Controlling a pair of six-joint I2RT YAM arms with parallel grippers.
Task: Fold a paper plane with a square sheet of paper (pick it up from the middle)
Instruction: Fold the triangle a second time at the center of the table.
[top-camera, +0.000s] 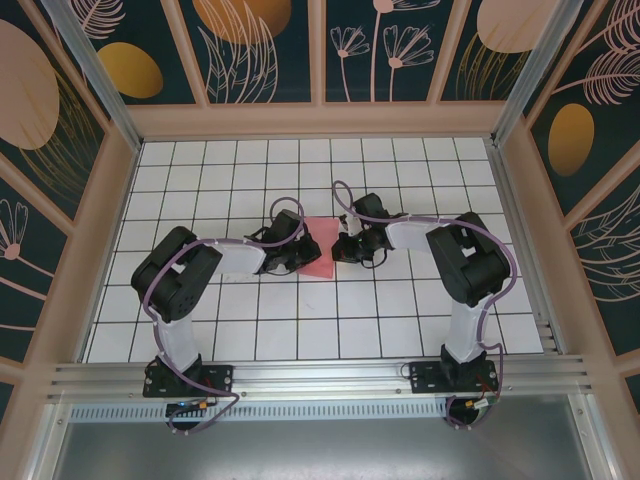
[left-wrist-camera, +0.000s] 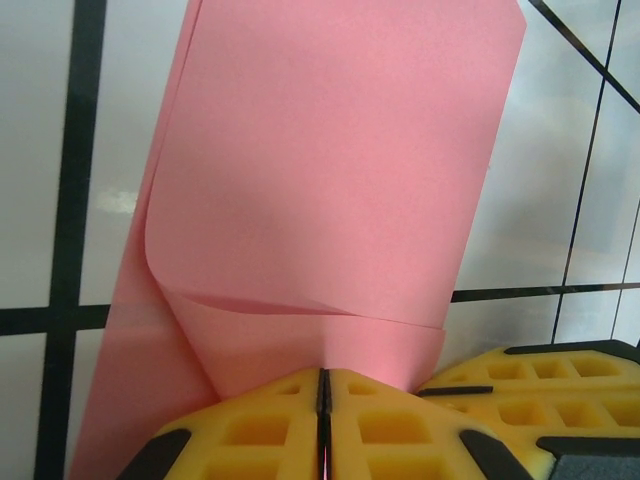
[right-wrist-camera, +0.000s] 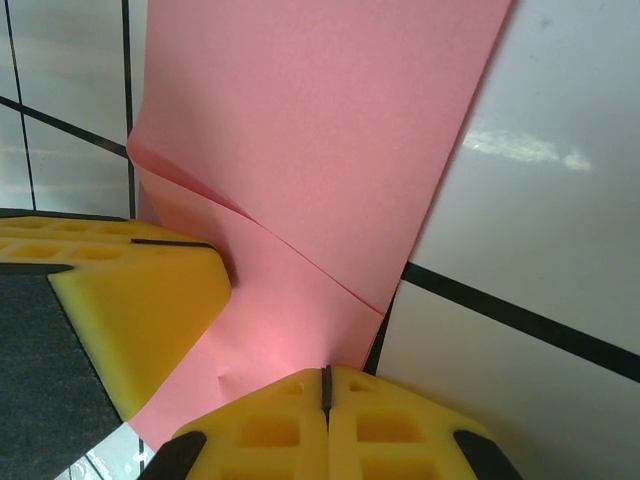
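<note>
Two arms meet at the middle of the white gridded table (top-camera: 200, 310), well away from its edges. Between them sits the square sheet of paper (top-camera: 318, 250), pink, doubled over itself with a soft curl along the bend. The left gripper (left-wrist-camera: 322, 390) and the right gripper (right-wrist-camera: 325, 385) are each at the paper's edge, the right one's fingers pressed together, the left one's slightly apart. You seem to be in an early fold. Next, the loose bend probably needs pressing into a sharp crease.
</note>
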